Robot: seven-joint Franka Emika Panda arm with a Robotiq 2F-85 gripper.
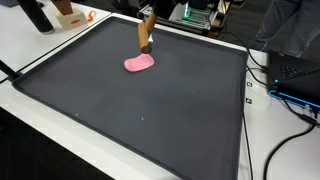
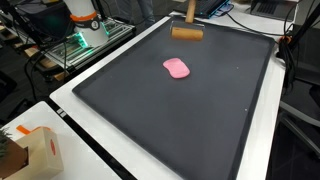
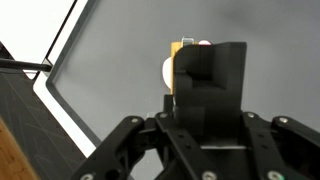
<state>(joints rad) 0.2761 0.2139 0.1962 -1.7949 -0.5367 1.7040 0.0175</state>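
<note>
Gripper (image 3: 208,55) is showing in the wrist view as one dark block with no gap visible between the fingers (it is pinching a roller's handle). A wood-coloured strip (image 3: 177,70) is lying along its left edge. In both exterior views a wooden roller (image 1: 146,35) (image 2: 186,30) is held handle-up in the gripper above the black mat (image 1: 150,120) on the table (image 1: 45,38). A pink lump (image 1: 139,63) is lying on the mat.
</note>
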